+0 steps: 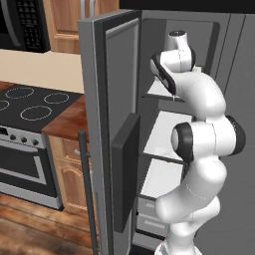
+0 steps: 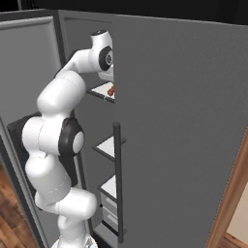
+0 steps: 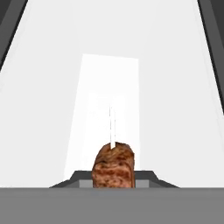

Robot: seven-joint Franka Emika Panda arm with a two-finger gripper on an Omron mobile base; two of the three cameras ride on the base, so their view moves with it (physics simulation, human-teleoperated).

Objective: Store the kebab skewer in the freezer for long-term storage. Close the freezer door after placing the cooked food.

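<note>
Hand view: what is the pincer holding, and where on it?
The kebab skewer, gripped at its meat end; the thin stick points away over the white shelf.

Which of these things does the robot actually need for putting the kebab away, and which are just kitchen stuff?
Part of the job:
- kebab skewer, held in the shut hand
- freezer door, standing open
- freezer shelf

Just around:
- stove
- oven
- wooden cabinet

Between my jaws the kebab skewer (image 3: 113,168) is mottled brown-orange meat on a thin white stick. The shelf (image 3: 109,65) ahead of it is plain white. The freezer door (image 1: 107,124) is grey with a black panel (image 1: 125,172).
</note>
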